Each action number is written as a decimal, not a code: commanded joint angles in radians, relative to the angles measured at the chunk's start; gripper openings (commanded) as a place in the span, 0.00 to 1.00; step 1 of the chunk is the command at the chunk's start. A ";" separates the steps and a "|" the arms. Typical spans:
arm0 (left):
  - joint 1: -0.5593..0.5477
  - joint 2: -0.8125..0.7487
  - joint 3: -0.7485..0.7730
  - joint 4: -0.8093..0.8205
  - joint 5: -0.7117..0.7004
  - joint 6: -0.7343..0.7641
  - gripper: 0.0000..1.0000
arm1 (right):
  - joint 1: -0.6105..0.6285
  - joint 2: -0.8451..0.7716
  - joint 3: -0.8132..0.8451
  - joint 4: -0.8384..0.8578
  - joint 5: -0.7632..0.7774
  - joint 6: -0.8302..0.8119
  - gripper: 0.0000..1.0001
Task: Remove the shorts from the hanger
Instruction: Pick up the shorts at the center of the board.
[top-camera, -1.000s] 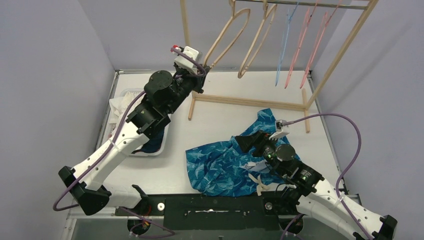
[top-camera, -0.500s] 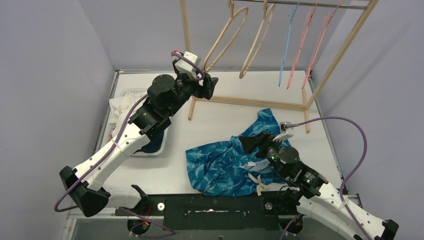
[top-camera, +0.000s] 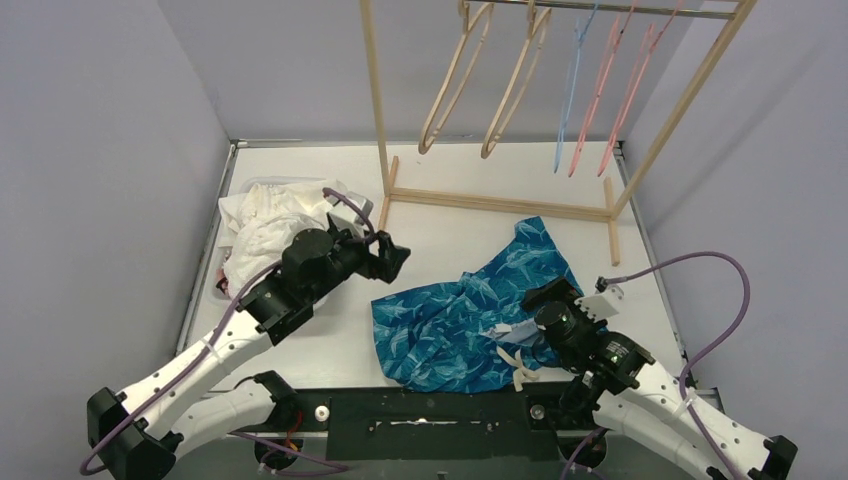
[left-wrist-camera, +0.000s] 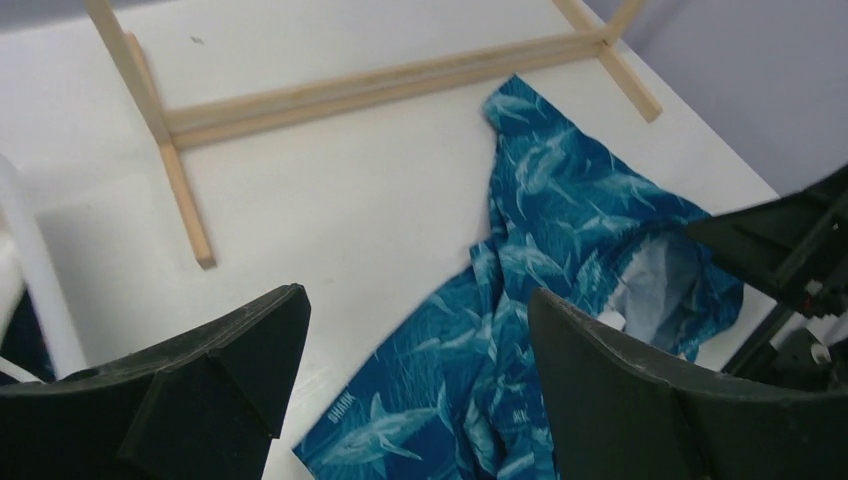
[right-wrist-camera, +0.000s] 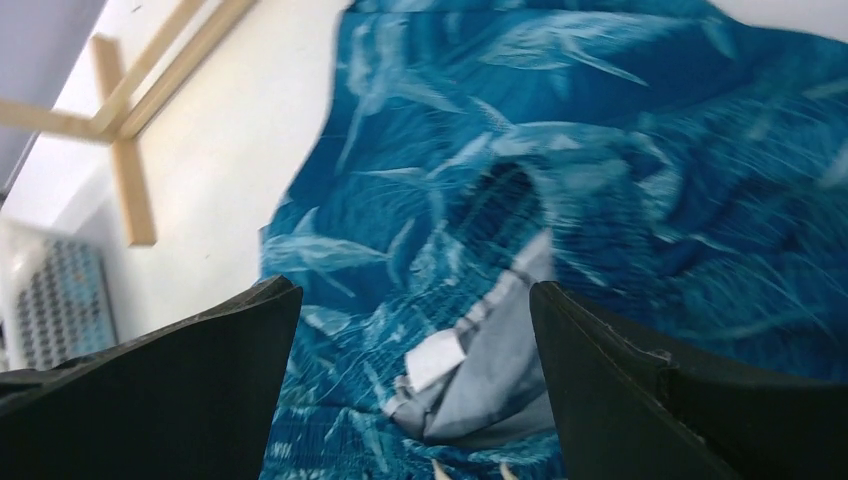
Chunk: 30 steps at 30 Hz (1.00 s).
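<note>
The blue shark-print shorts (top-camera: 470, 320) lie crumpled on the table, off the hangers, with a white drawstring (top-camera: 515, 366) trailing at their near edge. My left gripper (top-camera: 392, 257) hovers open just left of them; its wrist view has the shorts (left-wrist-camera: 540, 300) spread below and between the open fingers (left-wrist-camera: 415, 330). At the shorts' right side my right gripper (top-camera: 536, 297) stands open and empty, and the shorts' grey lining with its white label (right-wrist-camera: 470, 350) shows under it (right-wrist-camera: 415, 310). The wooden, blue and pink hangers (top-camera: 515, 85) on the rack are bare.
A white bin (top-camera: 255, 183) at the left holds a heap of white cloth (top-camera: 270, 212), under my left arm. The wooden rack (top-camera: 495, 203) stands at the back, its base rails (left-wrist-camera: 300, 95) on the table beyond the shorts. Purple-grey walls close in on both sides.
My left gripper let go of the leftmost wooden hanger, opened, and dropped down from the rack to just left of the shorts. My right gripper moved to the right and lower down and opened slightly wider.
</note>
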<state>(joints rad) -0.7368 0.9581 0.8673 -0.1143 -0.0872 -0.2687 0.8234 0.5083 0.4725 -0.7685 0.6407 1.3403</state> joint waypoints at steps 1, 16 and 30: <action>-0.007 -0.024 -0.163 0.174 0.174 -0.126 0.80 | -0.006 0.039 0.039 -0.235 0.143 0.360 0.88; -0.379 0.624 -0.041 0.693 0.354 0.141 0.81 | -0.001 -0.004 0.079 -0.417 0.166 0.510 0.89; -0.423 1.059 0.216 0.609 0.368 0.178 0.82 | 0.003 -0.171 0.075 -0.453 0.192 0.482 0.90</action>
<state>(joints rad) -1.1522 1.9423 0.9966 0.5285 0.2779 -0.1257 0.8246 0.3519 0.5198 -1.2022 0.7536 1.8126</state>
